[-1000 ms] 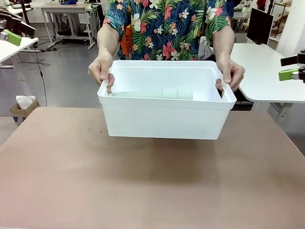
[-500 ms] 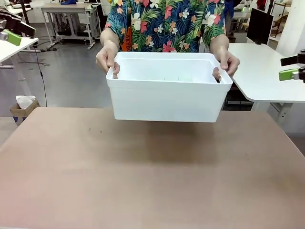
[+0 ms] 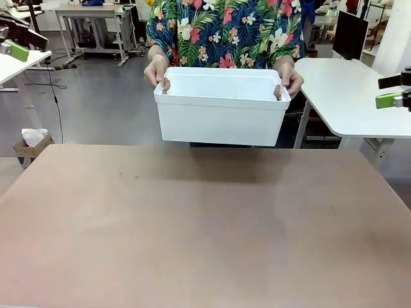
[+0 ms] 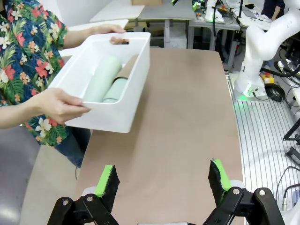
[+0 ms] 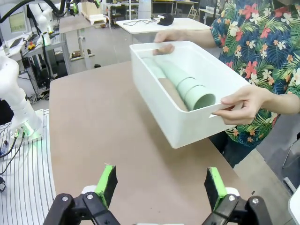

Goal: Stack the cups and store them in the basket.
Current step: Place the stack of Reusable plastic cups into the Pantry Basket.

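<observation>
A person holds the white basket (image 3: 221,119) by both handles in the air beyond the table's far edge. Inside it lie stacked mint green cups (image 5: 187,84) on their sides beside a tan brown cup (image 5: 172,95). The left wrist view shows the basket (image 4: 126,101) with the mint cups (image 4: 104,78) and a brown cup (image 4: 126,69) in it. My left gripper (image 4: 161,180) hangs open over the near table, far from the basket. My right gripper (image 5: 160,183) is also open above the table with nothing between its fingers.
The brown table (image 3: 205,224) stretches bare in front of me. The person's hands (image 3: 157,72) grip the basket's ends. White side tables (image 3: 359,96) stand at the right and left, and the other arm's base (image 4: 255,70) stands at the table's side.
The person has lifted the basket up and pulled it back away from the table toward their body. Both grippers have stayed put.
</observation>
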### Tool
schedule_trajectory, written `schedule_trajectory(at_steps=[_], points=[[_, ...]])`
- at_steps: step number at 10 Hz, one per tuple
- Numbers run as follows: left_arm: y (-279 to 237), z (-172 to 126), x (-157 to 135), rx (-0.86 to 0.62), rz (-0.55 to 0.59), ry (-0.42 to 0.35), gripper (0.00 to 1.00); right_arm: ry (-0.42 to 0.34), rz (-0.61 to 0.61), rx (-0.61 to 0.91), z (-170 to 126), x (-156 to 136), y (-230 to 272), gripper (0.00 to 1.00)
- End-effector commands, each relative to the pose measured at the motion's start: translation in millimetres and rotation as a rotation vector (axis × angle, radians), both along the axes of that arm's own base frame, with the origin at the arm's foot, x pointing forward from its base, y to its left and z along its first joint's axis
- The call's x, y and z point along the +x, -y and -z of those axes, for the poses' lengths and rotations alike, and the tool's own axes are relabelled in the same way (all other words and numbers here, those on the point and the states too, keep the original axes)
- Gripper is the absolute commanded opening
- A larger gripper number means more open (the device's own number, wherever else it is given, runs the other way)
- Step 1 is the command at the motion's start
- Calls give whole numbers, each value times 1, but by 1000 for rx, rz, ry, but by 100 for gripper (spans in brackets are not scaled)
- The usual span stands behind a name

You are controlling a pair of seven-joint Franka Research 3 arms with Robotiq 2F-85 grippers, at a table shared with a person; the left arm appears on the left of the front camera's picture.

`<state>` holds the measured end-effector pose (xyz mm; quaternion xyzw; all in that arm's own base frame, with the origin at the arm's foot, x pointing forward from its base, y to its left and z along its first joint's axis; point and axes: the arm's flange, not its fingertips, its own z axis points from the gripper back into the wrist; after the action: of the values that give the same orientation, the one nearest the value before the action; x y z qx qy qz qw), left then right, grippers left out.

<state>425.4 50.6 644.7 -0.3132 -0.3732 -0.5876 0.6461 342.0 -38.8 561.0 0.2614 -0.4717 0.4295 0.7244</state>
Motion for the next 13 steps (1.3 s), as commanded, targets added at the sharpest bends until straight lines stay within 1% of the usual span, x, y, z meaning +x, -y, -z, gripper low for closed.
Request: schedule_trajectory(at_steps=[1,13], points=[[0,-3,-2,9,-2,0,100,26,-8,20,0,2,0,100],[0,-3,-2,9,-2,0,100,26,-8,20,0,2,0,100]])
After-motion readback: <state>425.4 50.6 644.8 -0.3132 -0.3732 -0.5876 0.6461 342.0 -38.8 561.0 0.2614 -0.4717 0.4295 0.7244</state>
